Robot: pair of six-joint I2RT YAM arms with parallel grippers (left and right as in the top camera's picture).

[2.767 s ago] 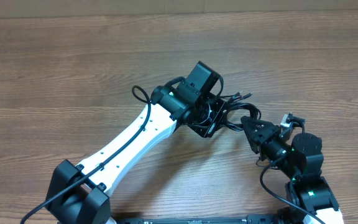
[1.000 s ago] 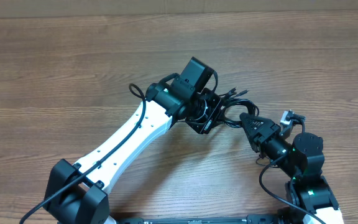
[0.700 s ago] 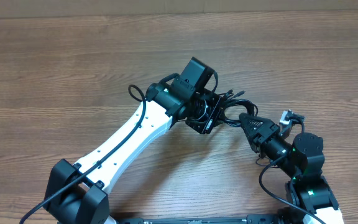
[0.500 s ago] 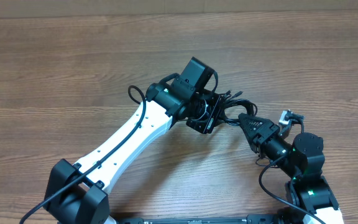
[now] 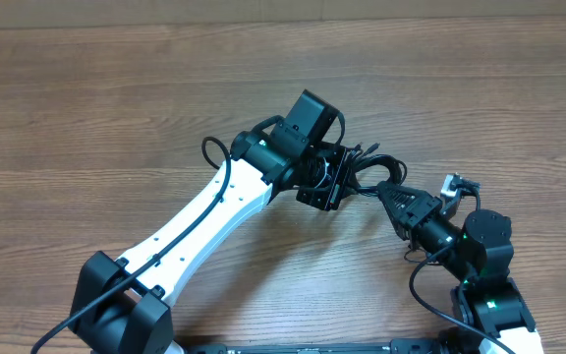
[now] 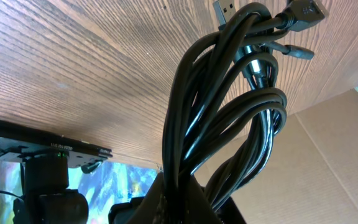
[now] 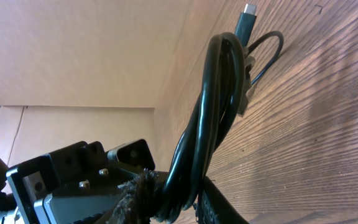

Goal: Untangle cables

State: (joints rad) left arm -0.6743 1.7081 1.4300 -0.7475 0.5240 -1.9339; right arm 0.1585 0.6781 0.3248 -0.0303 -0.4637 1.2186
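Since the cables (image 5: 367, 165) hang in one tangled bundle over the table (image 5: 116, 98), we judge nothing separated yet; left gripper (image 5: 330, 185) clamps the bundle; right gripper (image 5: 388, 190) pinches a loop.

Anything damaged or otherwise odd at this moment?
Yes. In the right wrist view, one pad of the right gripper looks frayed: pale fuzzy fibres stick out beside the cables clamped there. Otherwise nothing stands out.

Cables (image 5: 369, 163) btwn L gripper (image 5: 332, 183) & R gripper (image 5: 387, 190) (over table (image 5: 86, 98)).
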